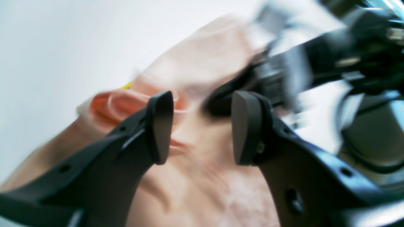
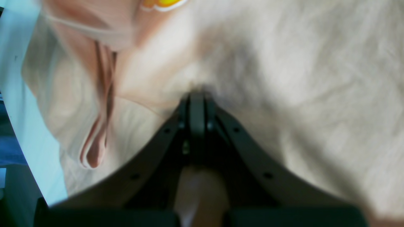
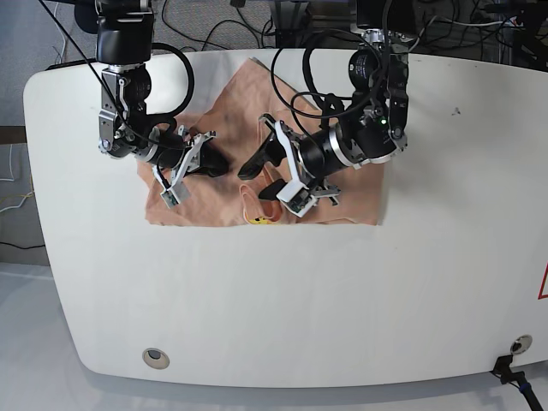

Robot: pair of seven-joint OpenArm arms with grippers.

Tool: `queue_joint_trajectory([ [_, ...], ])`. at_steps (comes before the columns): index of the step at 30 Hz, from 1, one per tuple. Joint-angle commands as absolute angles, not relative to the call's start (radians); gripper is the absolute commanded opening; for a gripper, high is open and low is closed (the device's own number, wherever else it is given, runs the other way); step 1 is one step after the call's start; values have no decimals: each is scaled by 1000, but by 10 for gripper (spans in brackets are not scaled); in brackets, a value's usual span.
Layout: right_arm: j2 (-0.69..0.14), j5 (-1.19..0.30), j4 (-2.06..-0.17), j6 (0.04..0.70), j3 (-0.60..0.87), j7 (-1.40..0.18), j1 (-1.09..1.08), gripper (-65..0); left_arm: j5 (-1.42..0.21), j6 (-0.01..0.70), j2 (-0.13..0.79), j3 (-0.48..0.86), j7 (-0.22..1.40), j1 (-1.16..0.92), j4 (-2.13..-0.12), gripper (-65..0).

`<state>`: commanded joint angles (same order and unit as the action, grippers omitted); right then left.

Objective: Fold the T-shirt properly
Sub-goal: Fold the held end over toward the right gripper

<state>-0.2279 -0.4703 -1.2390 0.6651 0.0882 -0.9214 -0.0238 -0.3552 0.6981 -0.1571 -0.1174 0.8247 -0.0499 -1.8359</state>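
1. Two arms work over the white table (image 3: 428,282), and we see the T-shirt (image 3: 231,103) lying on its far half, between and under both grippers; no container shows in any view.
2. We find no readable writing; the only print is a small yellow smiley (image 3: 259,219) near the shirt's front edge, and its yellow patch with a white border shows at the top of the right wrist view (image 2: 162,3).
3. We see the right gripper (image 2: 197,94) clenched tight, its black jaws pressed together with peach cloth bunched at their tip; so it grips the T-shirt (image 2: 300,78).
4. We see the left gripper (image 1: 202,126) released, its two dark, smooth, rounded pads well apart with nothing between them; it hangs above the T-shirt (image 1: 195,183), though this view is blurred.
5. The cloth looks soft and matte, peach-pink, with shallow wrinkles; a ribbed neckline (image 2: 94,151) curls up as a darker pink loop; the tabletop is smooth and has rounded corners.
6. Black cables (image 3: 291,60) loop over the table's far edge behind the arms.
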Motion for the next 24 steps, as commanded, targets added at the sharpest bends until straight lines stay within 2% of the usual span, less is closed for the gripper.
queue_joint_trajectory([
  [3,-228,-470,-1239,665,88,-921,-25,-650,-358,698,-110,-81,825,-45,-1836,-367],
  [8,-228,-472,-1245,665,93,-921,-31,-650,-357,698,44,-8,820,-50,-1854,-367],
  [12,-228,-473,-1343,665,96,-923,-24,-650,-355,698,130,28,820,-61,-1848,-360],
  [15,-226,-490,-1405,665,96,-926,-24,-566,-355,698,142,48,820,-71,-1847,-359],
  [17,-234,-565,-1440,664,96,-932,-24,-521,-355,698,142,51,820,-73,-1827,-325],
  [19,-242,-636,-1480,659,96,-975,-31,-493,-355,698,139,53,819,-73,-1791,-290],
  [24,-257,-710,-1626,656,194,-1040,-25,-412,-355,698,134,36,743,-71,-1715,-281],
])
